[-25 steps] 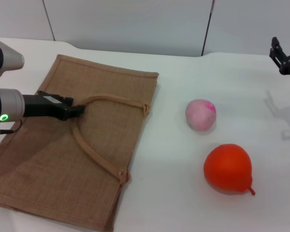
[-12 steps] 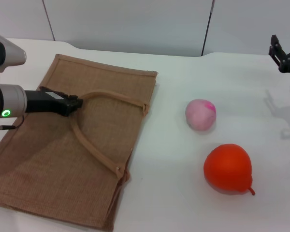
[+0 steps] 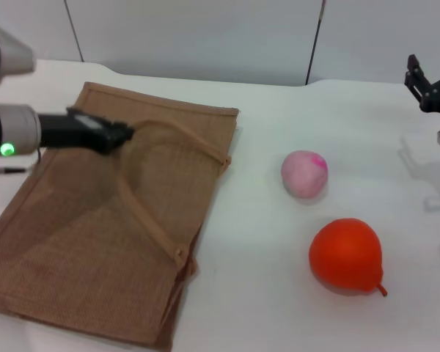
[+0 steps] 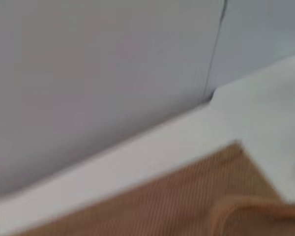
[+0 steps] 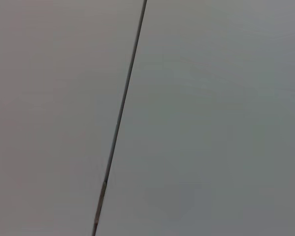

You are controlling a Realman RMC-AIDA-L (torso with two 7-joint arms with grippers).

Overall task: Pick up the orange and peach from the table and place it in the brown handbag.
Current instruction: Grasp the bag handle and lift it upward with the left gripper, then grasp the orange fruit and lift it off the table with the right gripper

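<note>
The brown handbag (image 3: 81, 242) lies flat on the left of the white table (image 3: 271, 301). My left gripper (image 3: 122, 135) is shut on the top of one looped handle (image 3: 177, 139) and holds it raised above the bag. The bag's cloth (image 4: 162, 206) and part of a handle (image 4: 236, 209) show in the left wrist view. The pale pink peach (image 3: 304, 174) sits to the right of the bag. The orange (image 3: 345, 254) sits nearer to me, right of the peach. My right gripper (image 3: 427, 89) is parked high at the far right edge, away from both fruits.
A grey panelled wall (image 3: 205, 37) stands behind the table's far edge; the right wrist view shows only this wall (image 5: 196, 118). Both arms of the handle (image 3: 150, 227) run across the bag, ending near its right edge.
My left gripper has risen and moved slightly away from me with the handle. The bag's top layer has lifted and its near right corner has pulled in. The fruits have not moved.
</note>
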